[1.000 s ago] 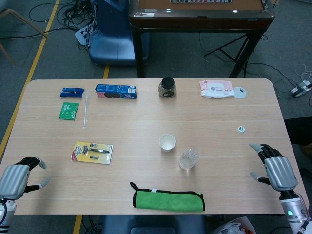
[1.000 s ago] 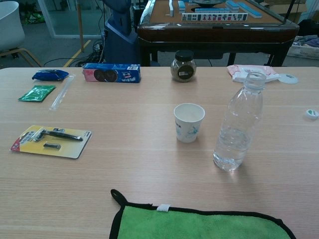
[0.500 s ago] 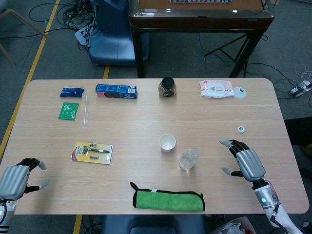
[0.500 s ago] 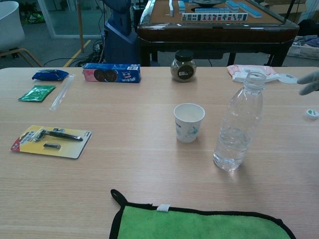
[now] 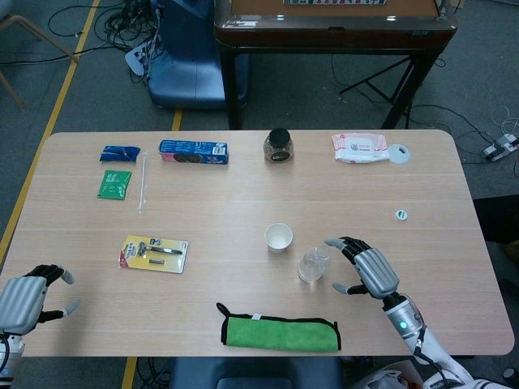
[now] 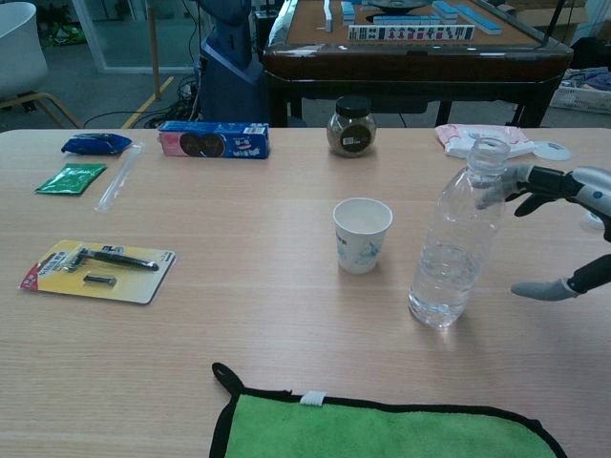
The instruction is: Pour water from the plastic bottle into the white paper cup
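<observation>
The clear plastic bottle point(image 5: 314, 264) point(image 6: 460, 243) stands upright without a cap, partly filled with water, just right of the white paper cup point(image 5: 278, 237) point(image 6: 362, 234). My right hand point(image 5: 365, 270) point(image 6: 565, 229) hovers open close to the bottle's right side, fingers spread toward it, not touching. At the table's near left corner sits my left hand point(image 5: 28, 294), open and holding nothing; the chest view does not show it. A small bottle cap point(image 5: 400, 214) lies further right on the table.
A green cloth point(image 5: 280, 331) point(image 6: 382, 427) lies at the near edge in front of the bottle. A razor pack point(image 5: 154, 253), straw, blue and green packets, biscuit box point(image 5: 192, 151), dark-lidded jar point(image 5: 278, 146) and wipes pack point(image 5: 359, 147) lie toward the left and far side.
My right hand has moved left from the table's right edge to just beside the bottle. The left hand, bottle and cup have stayed in place.
</observation>
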